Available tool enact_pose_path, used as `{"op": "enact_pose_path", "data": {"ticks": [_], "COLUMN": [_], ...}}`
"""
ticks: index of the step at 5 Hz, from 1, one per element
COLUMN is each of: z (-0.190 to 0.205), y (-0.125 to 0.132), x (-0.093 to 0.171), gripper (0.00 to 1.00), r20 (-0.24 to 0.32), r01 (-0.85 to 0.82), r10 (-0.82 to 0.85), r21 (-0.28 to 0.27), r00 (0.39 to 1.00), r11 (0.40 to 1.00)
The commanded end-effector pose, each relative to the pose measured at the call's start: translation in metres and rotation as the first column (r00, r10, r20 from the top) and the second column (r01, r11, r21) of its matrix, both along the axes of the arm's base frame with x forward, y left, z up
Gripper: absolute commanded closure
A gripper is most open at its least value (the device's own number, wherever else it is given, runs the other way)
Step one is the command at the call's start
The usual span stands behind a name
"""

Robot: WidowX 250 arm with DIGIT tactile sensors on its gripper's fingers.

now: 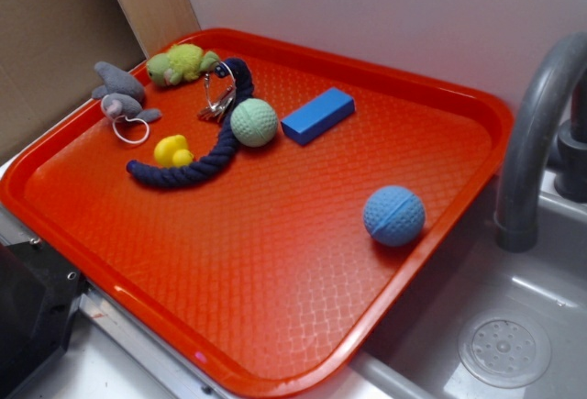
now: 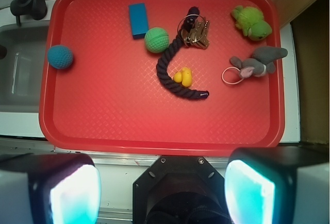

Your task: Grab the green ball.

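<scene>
Wrist view shows the gripper [image 2: 162, 183] parked high above the near rim of the red tray [image 2: 154, 126], jaws spread wide apart and holding nothing. So the step in hand looks like the approach. The green ball [image 2: 156, 40] sits well ahead of the jaws, pretty much dead centre between them, toward the tray's far side.

Tricky bit is the neighbours. The dark rope toy [image 2: 172, 72] touches the ball on the jaws' right side, and the blue block [image 2: 138, 20] sits just beside it, ahead and to the left. Keys [image 2: 196, 32] are near on the right too.

I'd travel straight forward, then drop vertically over the ball's middle, keeping the fingers off the rope. It's round, so an off-centre squeeze will probably squirt it away. Ignore the blue ball [image 2: 60, 57] far left.
</scene>
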State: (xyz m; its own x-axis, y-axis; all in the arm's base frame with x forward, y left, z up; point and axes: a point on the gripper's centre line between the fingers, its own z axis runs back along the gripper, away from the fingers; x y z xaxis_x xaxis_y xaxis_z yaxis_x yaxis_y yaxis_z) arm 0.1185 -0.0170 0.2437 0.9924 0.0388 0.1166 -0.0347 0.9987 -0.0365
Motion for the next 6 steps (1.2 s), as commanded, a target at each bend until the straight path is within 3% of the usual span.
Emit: {"op": "enact_pose_path", "data": {"ticks": [1,2,3,4,5,6], "z": [0.000,-0.046,-0.071,-0.099,-0.146,-0.176], "y": [0.000,-0.016,-0.030,-0.023,-0.004,0.014], "x": [0.000,0.050,0.097,0.144,0.164,0.164], "gripper": [0.00,0.00,0.00,0.00,0.00,0.00], "r20": [0.000,-0.026,0.011,0.040,-0.013,-0.044], "r01": [0.000,0.248,0.474,0.612,0.650,0.655], "r10": [0.000,-0.247,-0.478,-0.620,-0.653,-0.654], "r21": [0.000,0.044,0.112,0.118,0.116,0.068], "r00": [1.000,0.969,0.878,0.784,0.757,0.755], "r11": [1.000,0.968,0.874,0.782,0.751,0.752]}}
